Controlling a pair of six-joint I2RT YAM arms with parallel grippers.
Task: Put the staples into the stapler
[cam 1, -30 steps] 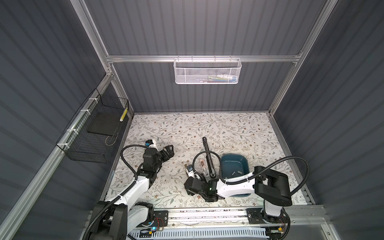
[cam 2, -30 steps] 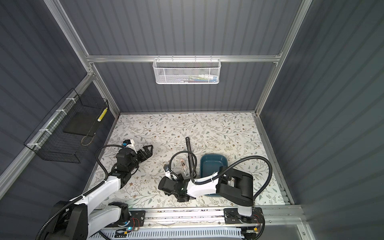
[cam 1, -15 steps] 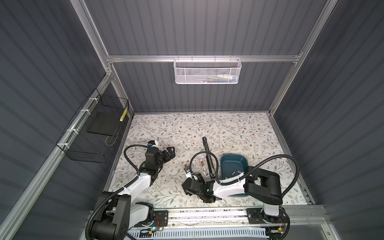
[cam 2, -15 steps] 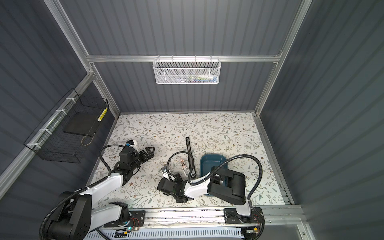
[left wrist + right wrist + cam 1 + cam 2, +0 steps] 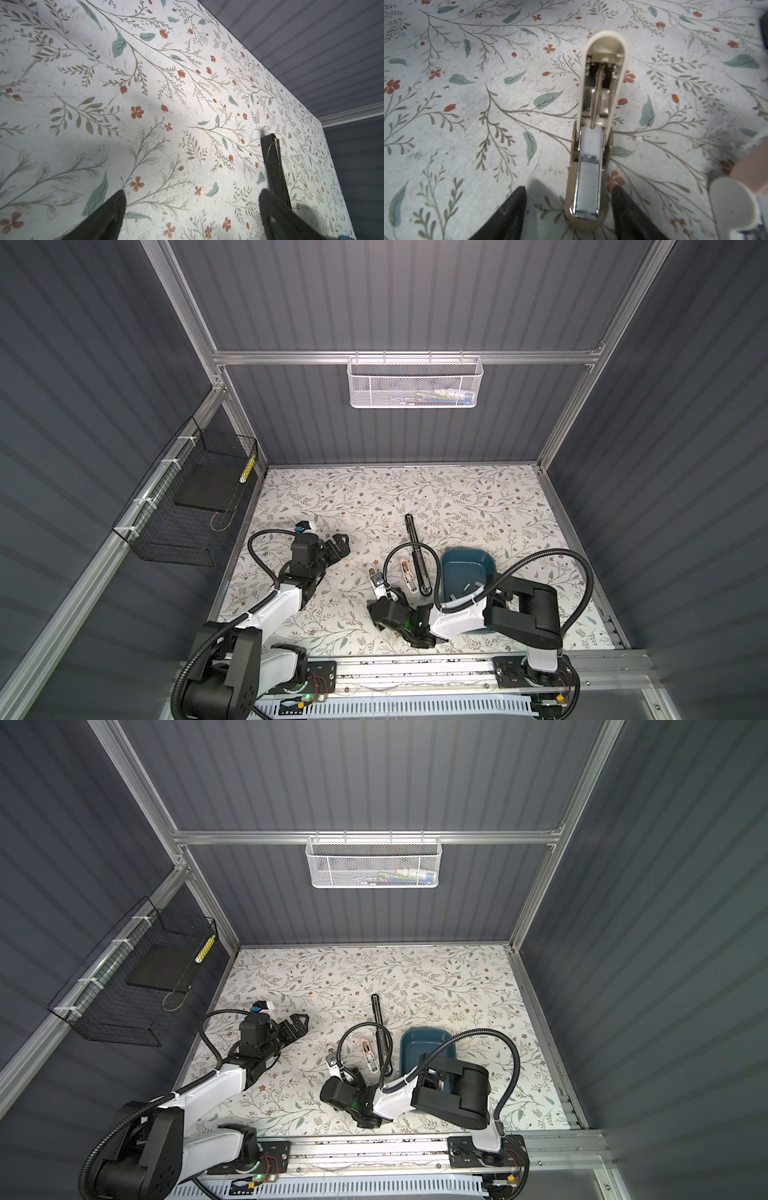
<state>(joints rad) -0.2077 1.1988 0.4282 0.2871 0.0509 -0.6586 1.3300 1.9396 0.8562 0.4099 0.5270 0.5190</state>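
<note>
Both apart: right end effector (image 5: 568, 188) straddling rounded cream stapler (image 5: 605, 38) holding ridged silvery staples (image 5: 588, 182); left end effector (image 5: 192, 191) above floral desk (image 5: 104, 83).

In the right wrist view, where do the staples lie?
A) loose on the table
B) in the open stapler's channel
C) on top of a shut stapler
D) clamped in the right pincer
B: the staples sit in the channel of the stapler, its lid swung open.

Dark ribbed walls (image 5: 415, 294) carrying a white mesh basket (image 5: 413, 383) and black wire basket (image 5: 183, 531) surround a floral tabletop (image 5: 457, 497).
</note>
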